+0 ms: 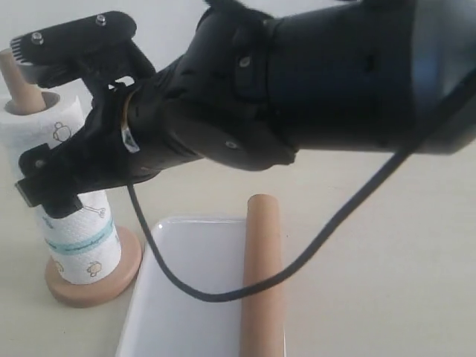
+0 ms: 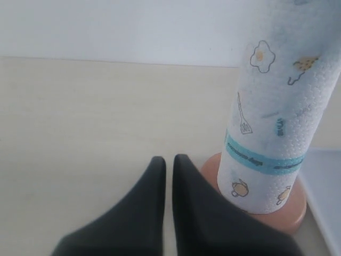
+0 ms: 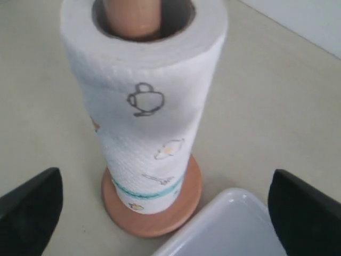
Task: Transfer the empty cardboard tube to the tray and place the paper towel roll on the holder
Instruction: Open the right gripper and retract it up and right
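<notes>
In the exterior view the paper towel roll stands upright on the holder, threaded over its dowel, whose rounded top pokes out above the roll's hollow core. The right gripper reaches in with its fingers spread wide, one above the holder's dowel top and one lower down in front of the roll; whether either touches the paper cannot be told. A black cable hangs from that arm. The tray lies just beside the holder's base, and the empty cardboard tube rests lengthwise on the tray's side away from the holder. In the left wrist view the left gripper has its two dark fingers pressed together on nothing, low over the table beside the holder, with the roll upright on it and a corner of the tray beyond the base. In the right wrist view the right gripper has its fingers far apart on either side of the holder, clear of the roll, with the tray near the base.
</notes>
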Action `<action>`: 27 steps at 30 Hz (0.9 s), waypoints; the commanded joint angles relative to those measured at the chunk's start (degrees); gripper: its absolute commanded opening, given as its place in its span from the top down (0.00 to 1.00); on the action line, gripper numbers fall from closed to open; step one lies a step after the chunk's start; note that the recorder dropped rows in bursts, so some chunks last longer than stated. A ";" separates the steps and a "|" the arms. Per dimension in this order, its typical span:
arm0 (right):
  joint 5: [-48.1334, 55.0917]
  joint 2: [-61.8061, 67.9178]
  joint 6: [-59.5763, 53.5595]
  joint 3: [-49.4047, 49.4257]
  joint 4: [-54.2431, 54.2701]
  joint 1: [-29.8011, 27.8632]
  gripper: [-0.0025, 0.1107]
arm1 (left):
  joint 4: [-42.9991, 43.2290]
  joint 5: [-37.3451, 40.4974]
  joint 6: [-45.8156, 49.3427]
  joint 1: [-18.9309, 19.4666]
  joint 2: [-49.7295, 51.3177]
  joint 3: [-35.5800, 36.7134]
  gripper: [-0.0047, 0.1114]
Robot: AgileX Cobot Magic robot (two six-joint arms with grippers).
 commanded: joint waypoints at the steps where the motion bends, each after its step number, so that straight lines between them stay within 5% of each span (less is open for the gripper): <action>1: 9.80 -4.06 2.26 0.01 -6.00 -1.33 0.12 | -0.58 -0.13 0.15 -0.10 -0.10 0.17 0.92; 5: 17.07 -7.58 5.94 0.01 -10.26 -5.37 0.28 | -0.58 -0.13 0.15 -0.10 -0.10 0.17 0.92; 7: 17.52 -9.13 5.94 0.01 -9.86 -7.56 0.53 | -0.58 -0.13 0.15 -0.10 -0.10 0.17 0.92; 9: 17.52 -10.60 6.94 0.01 -9.86 -9.34 0.93 | -0.58 -0.13 0.15 -0.10 -0.10 0.17 0.92; 27: 18.39 -11.78 8.26 0.01 -12.87 -11.36 0.91 | -0.58 -0.13 0.15 -0.10 -0.10 0.17 0.92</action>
